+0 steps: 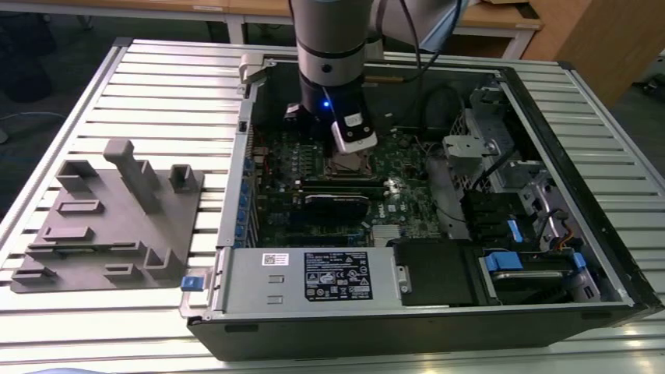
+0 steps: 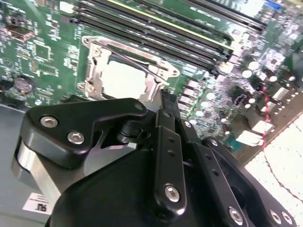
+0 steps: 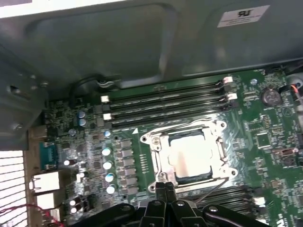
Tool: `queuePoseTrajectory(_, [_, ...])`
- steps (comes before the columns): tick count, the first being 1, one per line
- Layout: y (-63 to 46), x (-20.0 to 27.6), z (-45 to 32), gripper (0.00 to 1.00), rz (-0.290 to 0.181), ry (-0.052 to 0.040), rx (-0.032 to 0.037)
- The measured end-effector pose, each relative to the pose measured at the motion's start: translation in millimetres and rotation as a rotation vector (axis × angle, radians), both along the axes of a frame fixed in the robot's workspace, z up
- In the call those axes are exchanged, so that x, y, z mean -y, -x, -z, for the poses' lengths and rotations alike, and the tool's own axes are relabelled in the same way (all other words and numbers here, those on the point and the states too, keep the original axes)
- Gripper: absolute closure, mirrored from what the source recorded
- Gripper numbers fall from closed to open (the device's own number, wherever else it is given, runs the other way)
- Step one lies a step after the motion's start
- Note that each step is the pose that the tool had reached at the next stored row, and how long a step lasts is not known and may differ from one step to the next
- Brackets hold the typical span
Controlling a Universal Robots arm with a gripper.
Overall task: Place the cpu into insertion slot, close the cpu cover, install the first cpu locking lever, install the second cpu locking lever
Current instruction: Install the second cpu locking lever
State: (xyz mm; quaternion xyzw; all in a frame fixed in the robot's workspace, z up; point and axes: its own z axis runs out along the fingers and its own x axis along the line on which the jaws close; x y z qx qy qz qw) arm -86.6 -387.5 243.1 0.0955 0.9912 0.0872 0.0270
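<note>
Presently the cpu (image 3: 193, 153) sits in its socket under the lowered cpu cover (image 3: 161, 156), the gripper (image 3: 164, 187) pressed together at the socket's edge.

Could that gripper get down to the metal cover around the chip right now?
Probably yes: the gripper hangs at the edge of the cpu cover, which lies flat around the cpu, with nothing between them.

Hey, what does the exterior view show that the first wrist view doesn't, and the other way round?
Exterior view alone: the grey fixture block on the slatted table, the whole open computer case, the arm. First wrist view alone: close detail of the memory slots and small capacitors. Both: the green board and the cpu seated under the closed cpu cover, pincer beside it.
</note>
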Motion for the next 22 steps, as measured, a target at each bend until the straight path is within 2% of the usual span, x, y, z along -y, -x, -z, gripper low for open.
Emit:
queuePoseTrajectory(5, [-11.1,0.1,-0.6,0.89,0.0,0.0017,-0.0061])
queuePoseTrajectory(9, [-17.3,2.4,-1.0,0.89,0.0,0.0016,-0.011])
queuePoseTrajectory(17, [-18.4,13.8,-1.0,0.89,0.0,0.0017,-0.0115])
queuePoseTrajectory(22, [-16.8,15.0,4.6,0.89,0.0,0.0034,-0.0114])
